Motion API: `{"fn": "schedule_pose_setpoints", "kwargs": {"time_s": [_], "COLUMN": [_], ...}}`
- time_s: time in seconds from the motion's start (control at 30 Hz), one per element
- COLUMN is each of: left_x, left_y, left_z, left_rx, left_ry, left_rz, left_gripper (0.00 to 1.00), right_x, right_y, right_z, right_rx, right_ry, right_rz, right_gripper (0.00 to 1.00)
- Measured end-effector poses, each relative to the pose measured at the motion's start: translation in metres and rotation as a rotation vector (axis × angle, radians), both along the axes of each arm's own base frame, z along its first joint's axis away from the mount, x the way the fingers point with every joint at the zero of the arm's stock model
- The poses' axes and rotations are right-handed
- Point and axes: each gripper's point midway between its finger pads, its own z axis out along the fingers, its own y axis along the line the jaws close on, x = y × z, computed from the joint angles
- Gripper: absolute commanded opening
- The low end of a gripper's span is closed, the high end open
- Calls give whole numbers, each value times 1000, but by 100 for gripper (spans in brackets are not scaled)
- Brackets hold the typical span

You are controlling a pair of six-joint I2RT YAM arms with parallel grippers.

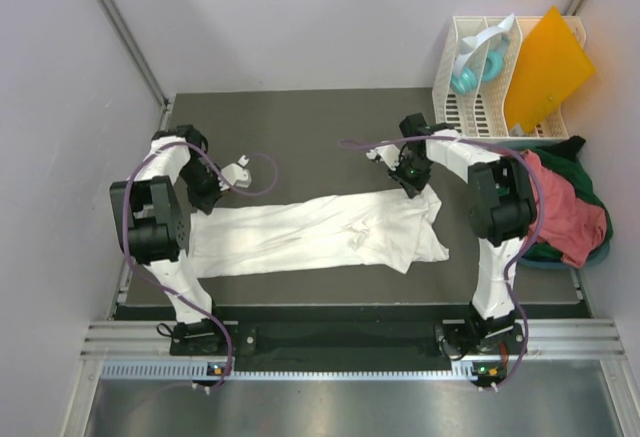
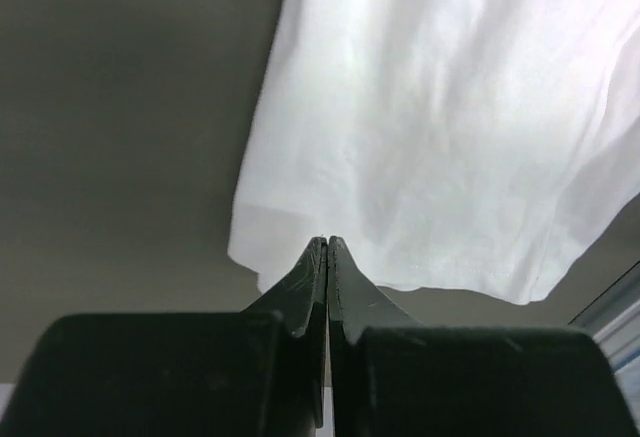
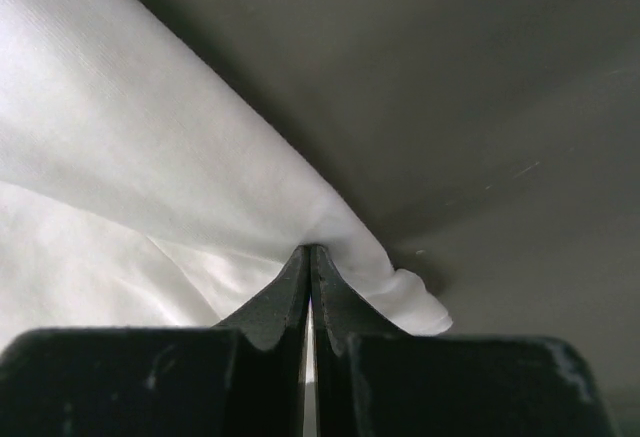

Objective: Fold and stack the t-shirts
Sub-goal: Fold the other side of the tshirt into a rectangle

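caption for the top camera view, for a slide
Right gripper pinches the white t-shirt stretched across the table, left gripper empty just above it, other shirts piled at right

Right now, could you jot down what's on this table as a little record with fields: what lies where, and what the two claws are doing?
white t-shirt: spread lengthwise between the arms, wrinkled toward its right end
left gripper: shut, empty, just above the shirt's left edge
right gripper: shut, pinching the shirt's right edge
waiting pile: salmon-red t-shirt heaped on dark green t-shirt, at the table's right edge
white rack: far right corner, holding the orange sheet
folding: not yet done
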Motion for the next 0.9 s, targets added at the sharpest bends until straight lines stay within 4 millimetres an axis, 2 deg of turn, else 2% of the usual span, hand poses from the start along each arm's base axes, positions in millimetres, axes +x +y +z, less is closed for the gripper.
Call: {"fn": "schedule_pose_setpoints", "kwargs": {"time_s": [0.17, 0.33, 0.5, 0.9], "left_x": [-6, 13, 20, 18], "left_y": [11, 23, 30, 33], "left_z": [-21, -39, -41, -42], "left_rx": [62, 128, 207, 288], "left_ry": [48, 2, -23, -55], "left_rz": [5, 35, 69, 61], "left_gripper": [0, 0, 0, 0], "right_x": [2, 5, 6, 8], "right_y": [-1, -1, -2, -4], "right_z": [0, 0, 0, -2], "right_rx": [-7, -11, -17, -32], "right_ry": [-4, -5, -7, -7], "right_rz": [-2, -3, -4, -14], "right_gripper": [0, 0, 0, 0]}}
